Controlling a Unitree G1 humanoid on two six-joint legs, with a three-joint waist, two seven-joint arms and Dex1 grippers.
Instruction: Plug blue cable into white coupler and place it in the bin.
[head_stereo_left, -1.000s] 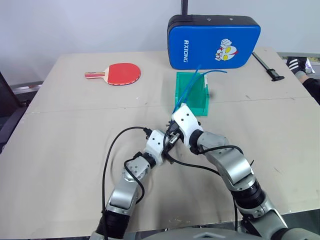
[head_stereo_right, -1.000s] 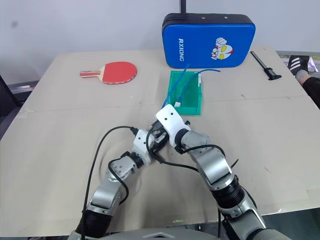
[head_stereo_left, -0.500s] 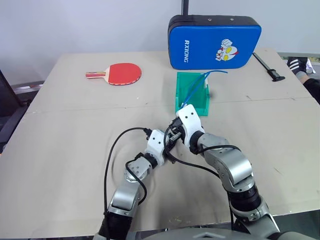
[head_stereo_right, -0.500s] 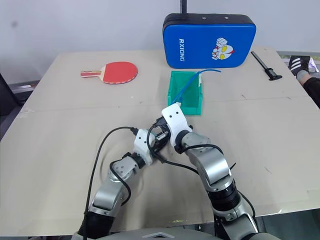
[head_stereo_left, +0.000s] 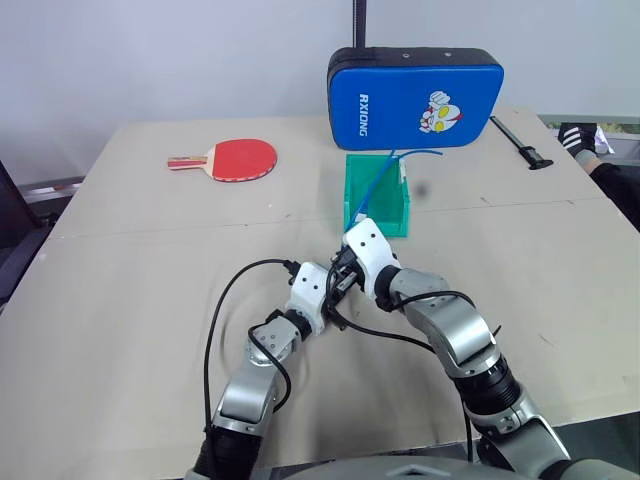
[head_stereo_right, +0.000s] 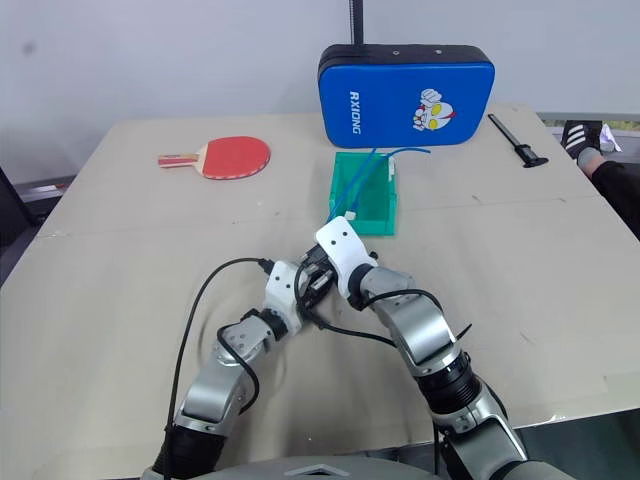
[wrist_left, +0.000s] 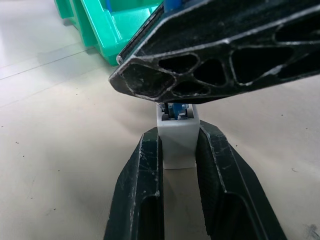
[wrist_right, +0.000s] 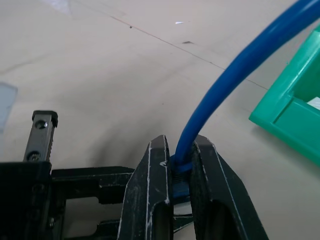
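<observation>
My left gripper (wrist_left: 177, 137) is shut on the white coupler (wrist_left: 177, 142), a small boxy block squeezed between its two black fingers just above the table. My right gripper (wrist_right: 178, 146) is shut on the blue cable (wrist_right: 225, 80) right behind its plug. The plug (wrist_left: 177, 110) sits at the coupler's socket end; I cannot tell how deep it is. In the head views both grippers meet at mid-table (head_stereo_left: 342, 276). From there the blue cable (head_stereo_left: 378, 185) arcs back over the green bin (head_stereo_left: 352, 195), which stands just beyond them.
A red paddle (head_stereo_left: 240, 158) lies at the back left. A big blue padded case (head_stereo_left: 415, 98) stands behind the bin. A black tool (head_stereo_left: 520, 145) lies at the back right. Black robot wires (head_stereo_left: 215, 320) loop over the table near my left arm.
The right gripper has sunk a little onto the left gripper, taking the cable end with it. The left gripper stayed put. Both grips are unchanged; the head view shifted slightly.
</observation>
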